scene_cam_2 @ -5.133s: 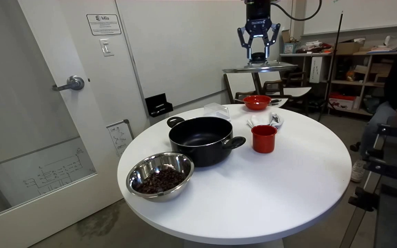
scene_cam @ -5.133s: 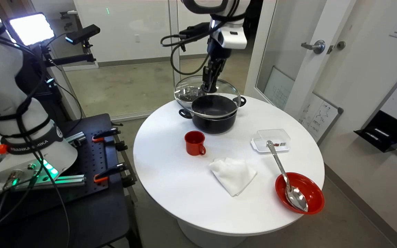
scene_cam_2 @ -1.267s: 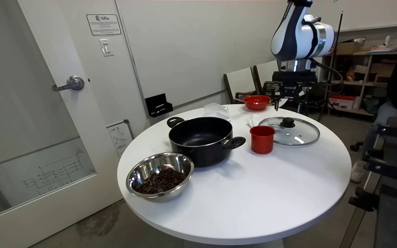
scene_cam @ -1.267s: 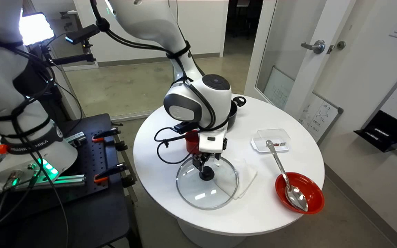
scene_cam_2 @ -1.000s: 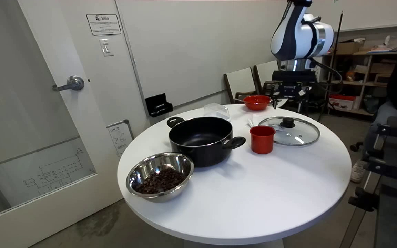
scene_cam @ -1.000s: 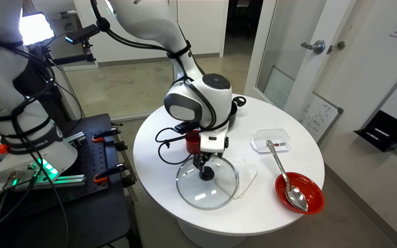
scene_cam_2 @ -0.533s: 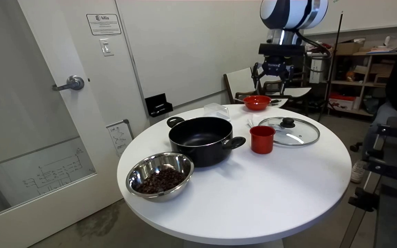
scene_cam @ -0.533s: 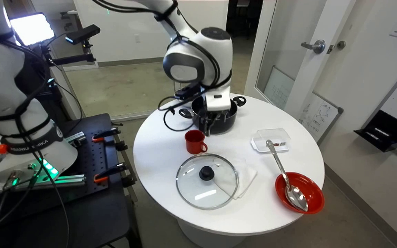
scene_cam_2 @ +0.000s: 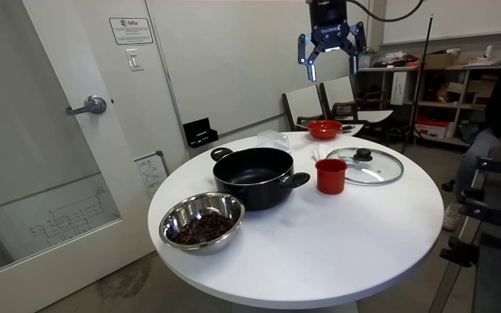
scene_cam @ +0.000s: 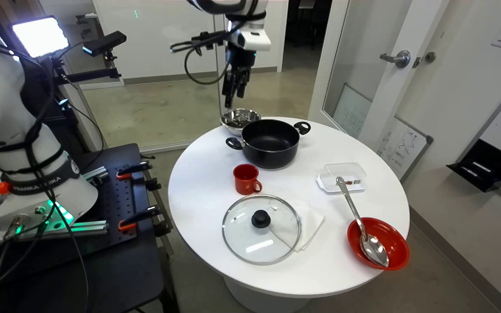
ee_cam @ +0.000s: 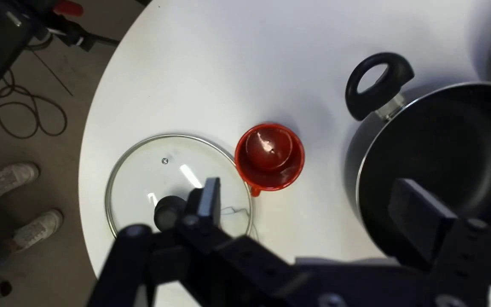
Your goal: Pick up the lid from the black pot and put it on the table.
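Note:
The round glass lid lies on the white table, its dark knob up, partly over a folded white cloth. Behind it stands the black pot, uncovered, with its dark inside showing in both exterior views. High above the table my gripper hangs with its fingers wide apart and nothing between them. Seen from the wrist, the gripper has one finger in front of the lid and the other in front of the black pot; it touches neither.
A red cup stands between lid and pot, close to the lid's rim. Beside the pot is a metal bowl of dark beans. A clear plastic box, the white cloth and a red bowl with a spoon are also there.
Some seconds ago the lid hung from my gripper; by about one second ago it lay on the table. Since then the open gripper has risen and moved back from it.

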Controlling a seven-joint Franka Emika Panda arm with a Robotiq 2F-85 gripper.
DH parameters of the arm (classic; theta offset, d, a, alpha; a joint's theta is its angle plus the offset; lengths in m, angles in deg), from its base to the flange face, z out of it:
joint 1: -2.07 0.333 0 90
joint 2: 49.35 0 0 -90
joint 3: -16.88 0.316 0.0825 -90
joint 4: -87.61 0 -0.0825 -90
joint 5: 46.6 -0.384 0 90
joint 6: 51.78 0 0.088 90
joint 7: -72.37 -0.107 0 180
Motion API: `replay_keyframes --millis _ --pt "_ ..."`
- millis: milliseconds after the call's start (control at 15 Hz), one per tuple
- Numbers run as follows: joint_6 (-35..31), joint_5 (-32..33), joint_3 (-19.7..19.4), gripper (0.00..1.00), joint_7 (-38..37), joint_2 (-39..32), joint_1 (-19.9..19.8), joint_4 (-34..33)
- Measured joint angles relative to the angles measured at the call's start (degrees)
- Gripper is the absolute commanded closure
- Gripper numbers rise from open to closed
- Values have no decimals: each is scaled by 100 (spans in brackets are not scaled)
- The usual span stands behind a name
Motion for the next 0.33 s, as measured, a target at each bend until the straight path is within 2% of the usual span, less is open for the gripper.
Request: replay_keyframes --millis 200,333 --pt "594 400 614 0 -221 -47 372 -562" --pt "799 561 837 0 -397 -200 564 -873"
